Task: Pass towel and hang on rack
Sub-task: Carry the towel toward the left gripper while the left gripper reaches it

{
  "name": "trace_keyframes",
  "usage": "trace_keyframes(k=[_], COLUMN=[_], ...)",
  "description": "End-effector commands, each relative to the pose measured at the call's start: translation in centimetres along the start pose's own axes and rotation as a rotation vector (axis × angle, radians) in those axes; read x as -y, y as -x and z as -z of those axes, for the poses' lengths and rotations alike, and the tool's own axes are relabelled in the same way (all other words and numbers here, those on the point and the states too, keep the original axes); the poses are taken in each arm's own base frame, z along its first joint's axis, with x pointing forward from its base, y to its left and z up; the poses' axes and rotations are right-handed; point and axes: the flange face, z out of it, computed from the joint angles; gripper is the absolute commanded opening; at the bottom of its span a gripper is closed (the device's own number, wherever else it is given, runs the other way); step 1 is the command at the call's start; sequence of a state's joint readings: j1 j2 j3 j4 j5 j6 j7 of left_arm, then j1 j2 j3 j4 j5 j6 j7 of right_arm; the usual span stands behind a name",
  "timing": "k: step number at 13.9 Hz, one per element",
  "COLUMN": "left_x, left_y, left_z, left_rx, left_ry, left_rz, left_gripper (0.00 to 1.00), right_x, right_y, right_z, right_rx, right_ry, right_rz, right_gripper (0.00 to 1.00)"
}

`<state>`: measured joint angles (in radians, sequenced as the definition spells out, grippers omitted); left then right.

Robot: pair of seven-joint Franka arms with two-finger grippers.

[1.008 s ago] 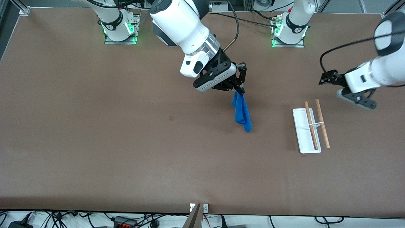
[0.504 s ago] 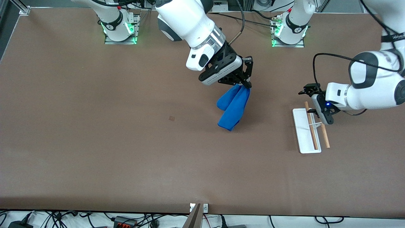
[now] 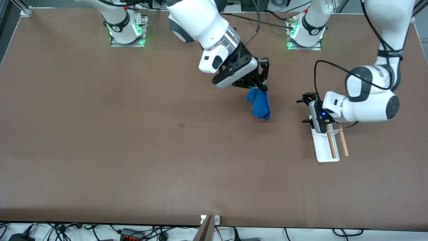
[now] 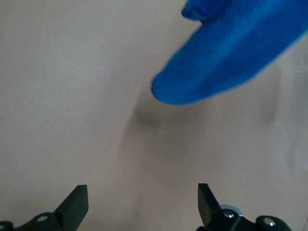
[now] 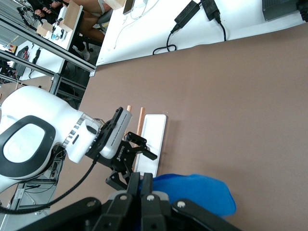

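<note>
Swinging in from its end of the surface, my left arm has brought the left pincer [image 3: 305, 111] lower, still well above the rack since a second ago, and the right pincer [image 3: 264, 87] has carried the cloth a little closer to it. Now I've got the right pincer clamped tight on the top corner of the small bright blue microfibre towel [image 3: 260, 104], which dangles bunched and folded in the air over the bare brown surface [image 3: 133, 150], toward the middle of it. From the right wrist view I see my closed fingers [image 5: 140, 188] pinching the blue fabric [image 5: 192, 192], with the other arm's pincer [image 5: 132, 161] facing it just past the cloth. Left pincer is spread wide and gripping nothing, turned sideways toward the towel, hovering over the end of the rack that lies farther from the front camera. In the left wrist view both black fingertips [image 4: 77, 204] stand well apart, and the rounded lower end of the towel [image 4: 226, 62] hangs ahead, not yet between them. Small rack [image 3: 326, 145], flat white base with two light-brown wooden rods, sits on the surface toward the left arm's end, towel well apart from it.
</note>
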<state>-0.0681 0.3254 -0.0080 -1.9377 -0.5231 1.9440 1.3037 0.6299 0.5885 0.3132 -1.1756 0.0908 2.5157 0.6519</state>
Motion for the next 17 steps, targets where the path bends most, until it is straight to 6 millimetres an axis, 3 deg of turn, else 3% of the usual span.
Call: trace_keyframes(k=[1, 5, 11, 17], left_x=[-0.7, -0.8, -0.1, -0.4], left_y=[-1.8, -4.4, -5.7, -6.5], left_z=[-1.3, -4.0, -9.1, -11.1], left_rx=[-0.026, -0.052, -0.289, -0.463], left_ry=[-0.023, -0.072, -0.038, -0.054], left_rz=[-0.107, -0.293, -0.415, -0.488], left_gripper=[1.00, 1.00, 1.00, 1.00], right_x=[0.5, 0.6, 0.7, 0.6], right_y=[-0.1, 0.0, 0.1, 0.0], right_z=[-0.1, -0.1, -0.1, -0.1], right_rx=[-0.013, -0.012, -0.026, -0.028], right_ry=[-0.012, -0.012, 0.006, 0.009], right_rz=[-0.007, -0.006, 0.029, 0.032], right_gripper=[0.00, 0.00, 0.00, 0.00])
